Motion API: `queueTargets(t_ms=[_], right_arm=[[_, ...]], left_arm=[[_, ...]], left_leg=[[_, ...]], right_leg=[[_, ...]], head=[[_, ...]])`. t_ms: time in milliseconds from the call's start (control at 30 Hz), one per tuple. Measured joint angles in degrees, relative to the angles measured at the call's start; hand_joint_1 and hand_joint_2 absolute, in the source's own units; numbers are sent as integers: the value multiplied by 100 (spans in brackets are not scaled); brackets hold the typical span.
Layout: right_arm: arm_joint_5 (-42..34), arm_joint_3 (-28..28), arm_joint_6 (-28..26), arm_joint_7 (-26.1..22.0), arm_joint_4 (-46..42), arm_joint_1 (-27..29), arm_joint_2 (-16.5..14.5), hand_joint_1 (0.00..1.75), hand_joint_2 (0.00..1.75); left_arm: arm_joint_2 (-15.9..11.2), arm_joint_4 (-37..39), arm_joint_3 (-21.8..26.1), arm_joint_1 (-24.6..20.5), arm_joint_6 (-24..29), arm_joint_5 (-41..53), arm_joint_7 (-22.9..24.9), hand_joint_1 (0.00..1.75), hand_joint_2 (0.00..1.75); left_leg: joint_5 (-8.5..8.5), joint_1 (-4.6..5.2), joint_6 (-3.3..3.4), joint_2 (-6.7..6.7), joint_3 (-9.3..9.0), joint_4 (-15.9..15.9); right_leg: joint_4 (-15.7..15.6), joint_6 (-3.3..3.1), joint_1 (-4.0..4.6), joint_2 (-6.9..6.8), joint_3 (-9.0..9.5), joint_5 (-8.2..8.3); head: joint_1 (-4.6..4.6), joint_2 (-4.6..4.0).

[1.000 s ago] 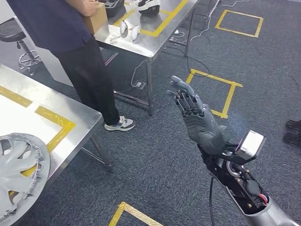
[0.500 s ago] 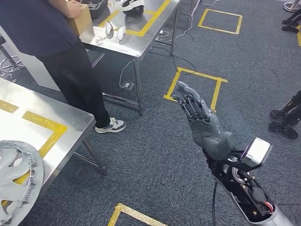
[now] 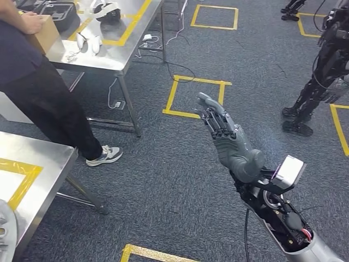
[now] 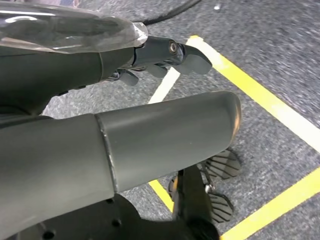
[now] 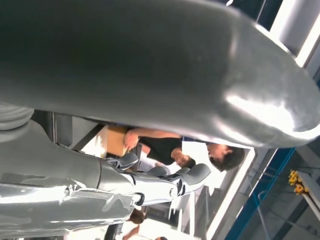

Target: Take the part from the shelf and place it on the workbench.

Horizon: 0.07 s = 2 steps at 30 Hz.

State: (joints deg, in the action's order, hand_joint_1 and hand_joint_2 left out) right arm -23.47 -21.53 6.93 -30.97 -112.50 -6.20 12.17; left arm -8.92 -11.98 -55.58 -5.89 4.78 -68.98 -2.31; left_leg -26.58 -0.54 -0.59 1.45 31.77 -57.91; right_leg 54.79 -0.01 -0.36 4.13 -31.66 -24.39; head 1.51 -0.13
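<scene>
The wheel cover [image 3: 5, 232] lies on the near bench [image 3: 45, 164], so placement looks done. The right hand [image 3: 230, 143] hangs over the carpet, fingers [image 3: 214, 117] extended and holding nothing; the left hand [image 4: 113, 145] holds nothing either. Next seemingly calls for turning toward the shelf.
</scene>
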Motion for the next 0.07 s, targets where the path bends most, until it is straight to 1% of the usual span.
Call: queueTargets(t_ms=[33,67], right_arm=[[3,-2,0,3,0,-4,0,0,0],[4,-2,0,4,0,-7,0,0,0]], left_arm=[[-4,0,-8,-4,1,-1,3,0,0],[-7,0,-12,-6,2,-1,5,0,0]], left_leg=[[64,4,24,57,-94,223],[70,7,37,100,-127,312]], right_leg=[[11,25,5,42,-18,3],[20,39,12,63,-31,4]], head=[[3,0],[3,0]])
